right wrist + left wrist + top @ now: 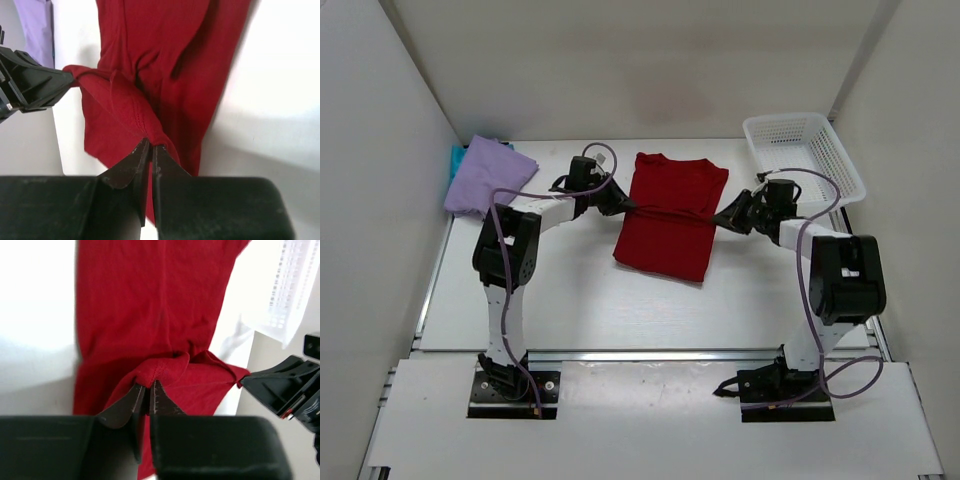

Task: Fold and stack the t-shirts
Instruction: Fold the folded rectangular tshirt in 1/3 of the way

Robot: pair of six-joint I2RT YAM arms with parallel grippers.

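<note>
Pinching the deep red t-shirt (670, 225), lying mid-table, at opposite side edges with left gripper (624, 206) and right gripper (719, 221), both clenched on cloth, probably for folding it crosswise. Keeping lavender t-shirt (488, 176) atop teal t-shirt (454, 158) far left, out of the way.

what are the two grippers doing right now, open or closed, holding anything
left gripper: closed, pinching a fold at one edge of the red shirt
right gripper: closed, pinching the same shirt at the opposite edge
</note>
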